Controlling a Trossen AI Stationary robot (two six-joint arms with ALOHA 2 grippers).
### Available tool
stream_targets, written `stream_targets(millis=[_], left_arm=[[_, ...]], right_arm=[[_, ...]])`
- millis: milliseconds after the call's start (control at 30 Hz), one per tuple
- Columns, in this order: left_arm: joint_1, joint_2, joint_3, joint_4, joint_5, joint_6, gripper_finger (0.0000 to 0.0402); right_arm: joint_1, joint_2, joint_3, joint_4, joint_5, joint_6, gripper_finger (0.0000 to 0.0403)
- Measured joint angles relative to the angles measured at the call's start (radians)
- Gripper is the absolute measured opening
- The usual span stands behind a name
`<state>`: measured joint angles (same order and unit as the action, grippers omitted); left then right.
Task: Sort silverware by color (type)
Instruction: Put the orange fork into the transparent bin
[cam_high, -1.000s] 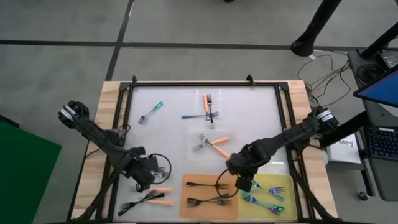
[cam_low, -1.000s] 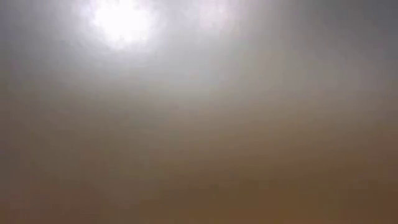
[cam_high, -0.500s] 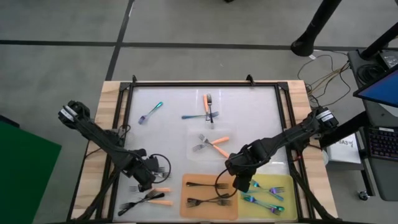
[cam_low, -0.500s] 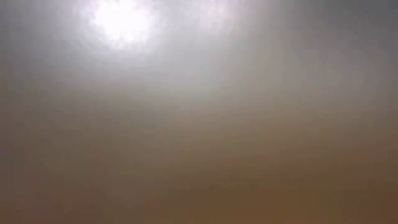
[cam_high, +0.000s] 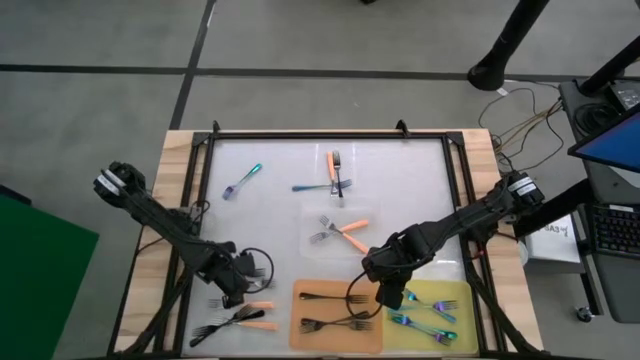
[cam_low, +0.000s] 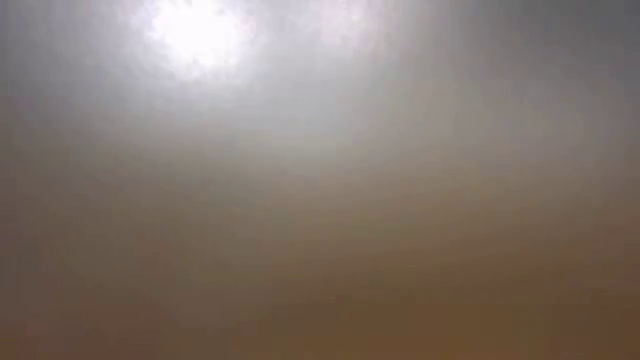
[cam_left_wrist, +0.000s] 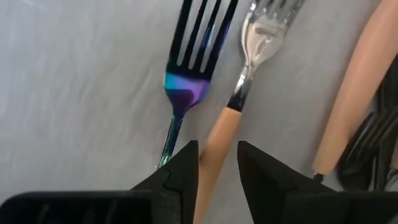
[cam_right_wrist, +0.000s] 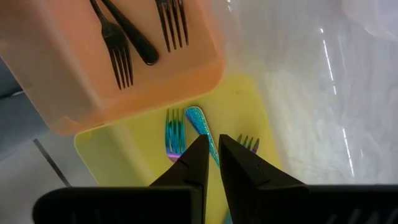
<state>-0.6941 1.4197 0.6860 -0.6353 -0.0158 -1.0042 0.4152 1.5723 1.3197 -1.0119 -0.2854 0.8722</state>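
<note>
Only the left wrist view shows the left hand (cam_left_wrist: 217, 165) straddling an orange-handled fork (cam_left_wrist: 231, 118).

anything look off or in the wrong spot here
Yes. In the left wrist view an iridescent blue-purple fork lies beside the orange-handled silver fork that the left gripper straddles, though some other iridescent forks sit on the yellow square mat. The low view shows only haze.
</note>
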Motion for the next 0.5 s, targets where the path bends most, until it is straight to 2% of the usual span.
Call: stream_targets(millis=[267, 500], left_arm=[[0.000, -0.005, -0.068, 0.045, 0.001, -0.028, 0.0093], [0.001, -0.004, -0.069, 0.060, 0.019, -0.034, 0.0085]], right_arm=[[-0.003, 0.000, 0.000, 0.000, 0.000, -0.006, 0.0029], [-0.003, 0.000, 0.000, 0.000, -0.001, -0.008, 0.0029]])
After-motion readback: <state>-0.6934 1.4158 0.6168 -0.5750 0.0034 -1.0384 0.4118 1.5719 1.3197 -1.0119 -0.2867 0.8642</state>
